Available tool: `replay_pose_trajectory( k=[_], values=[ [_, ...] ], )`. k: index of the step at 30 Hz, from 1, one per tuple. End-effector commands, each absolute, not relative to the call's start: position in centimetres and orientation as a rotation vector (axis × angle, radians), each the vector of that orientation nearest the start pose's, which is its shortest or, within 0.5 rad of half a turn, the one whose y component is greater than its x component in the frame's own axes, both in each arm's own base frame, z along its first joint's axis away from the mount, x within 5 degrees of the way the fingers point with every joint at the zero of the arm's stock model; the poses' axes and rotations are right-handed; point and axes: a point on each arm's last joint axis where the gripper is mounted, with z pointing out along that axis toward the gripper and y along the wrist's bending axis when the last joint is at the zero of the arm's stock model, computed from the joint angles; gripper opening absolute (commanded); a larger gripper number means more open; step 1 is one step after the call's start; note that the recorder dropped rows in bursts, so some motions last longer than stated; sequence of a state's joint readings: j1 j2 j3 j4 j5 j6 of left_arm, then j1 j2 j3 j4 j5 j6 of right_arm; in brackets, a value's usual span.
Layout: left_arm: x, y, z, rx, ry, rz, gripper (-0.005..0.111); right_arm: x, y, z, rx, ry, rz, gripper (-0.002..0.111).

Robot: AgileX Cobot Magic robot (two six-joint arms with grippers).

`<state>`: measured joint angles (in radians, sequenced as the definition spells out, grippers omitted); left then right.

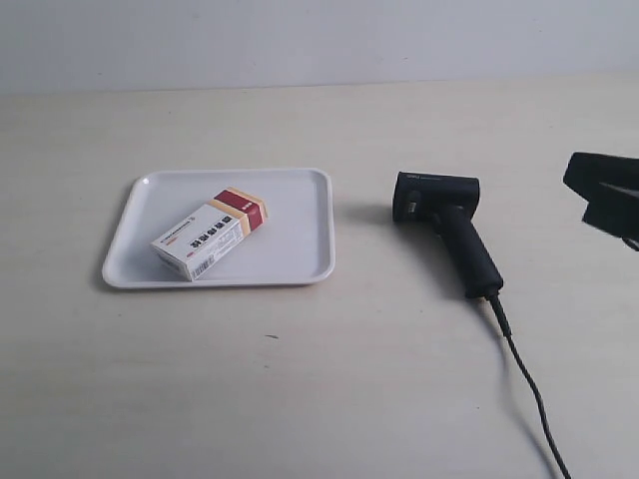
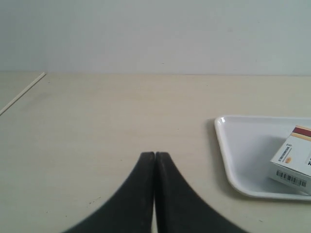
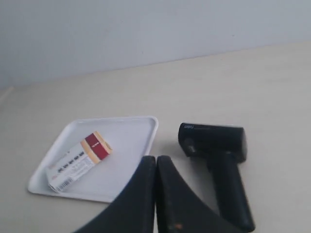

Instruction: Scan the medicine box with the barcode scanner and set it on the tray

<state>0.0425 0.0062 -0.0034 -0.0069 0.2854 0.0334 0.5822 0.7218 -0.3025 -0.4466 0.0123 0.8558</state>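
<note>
The medicine box [image 1: 211,235] lies flat inside the tray [image 1: 300,254], left-centre of the exterior view, striped end toward the tray's far rim, barcode end near the front rim. The barcode scanner [image 1: 445,228] lies on the tabletop [image 1: 300,379] right of the tray, apart from it, cable [image 1: 529,389] trailing to lower right. Left gripper [image 2: 155,156] is pressed together, empty, over bare tabletop near the tray's corner. Right gripper [image 3: 156,159] is also pressed together, holding nothing, w/ the scanner well below it.
</note>
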Motion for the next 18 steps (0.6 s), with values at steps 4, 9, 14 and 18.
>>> replay_pose_trajectory(
  k=[4, 9, 14, 18],
  values=[
    [5.5, 0.2, 18.8, -0.022, 1.765, 0.047, 0.003, 8.5, 5.6, 21.6, -0.239, 1.835, 0.639, 0.000],
    [5.5, 0.2, 18.8, -0.020, 1.765, 0.049, 0.003, 6.9, 4.5, 20.0, -0.220, 1.784, 0.657, 0.000],
    [5.5, 0.2, 18.8, -0.020, 1.765, 0.049, 0.003, 6.3, 4.2, 19.9, -0.229, 1.769, 0.670, 0.000],
    [5.5, 0.2, 18.8, -0.020, 1.765, 0.049, 0.003, 6.0, 3.5, 20.0, -0.172, 1.710, 0.645, 0.000]
  ],
)
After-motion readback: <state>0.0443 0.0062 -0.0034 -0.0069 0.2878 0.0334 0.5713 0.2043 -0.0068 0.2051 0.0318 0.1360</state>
